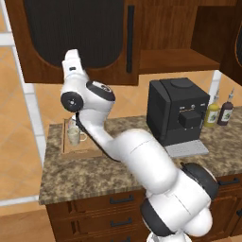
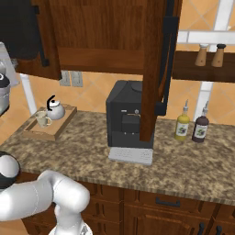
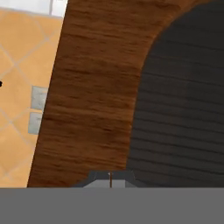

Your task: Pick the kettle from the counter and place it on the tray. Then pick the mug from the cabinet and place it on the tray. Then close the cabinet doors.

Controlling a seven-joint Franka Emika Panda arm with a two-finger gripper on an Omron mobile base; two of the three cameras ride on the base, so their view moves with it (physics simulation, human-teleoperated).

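Note:
The wooden tray [image 2: 32,131] sits at the left end of the granite counter [image 2: 92,156]. The silver kettle [image 2: 55,110] and the cream mug [image 2: 43,120] both stand on it. In the left base view the mug [image 1: 74,136] shows beside my arm on the tray [image 1: 66,146]. My gripper [image 3: 110,178] is shut on nothing, tips right up against the left cabinet door [image 3: 96,87], at the edge of its dark arched panel. My hand [image 1: 71,56] is raised in front of that door [image 1: 71,28]. The right door [image 2: 153,69] stands swung out, edge-on.
A big black coffee machine [image 1: 177,111] with a grey drip grate [image 1: 186,150] stands mid-counter under the open cabinet's shelf [image 1: 175,60]. Two bottles [image 2: 182,126] [image 2: 200,128] stand to its right. Drawers [image 1: 120,201] run below the counter edge.

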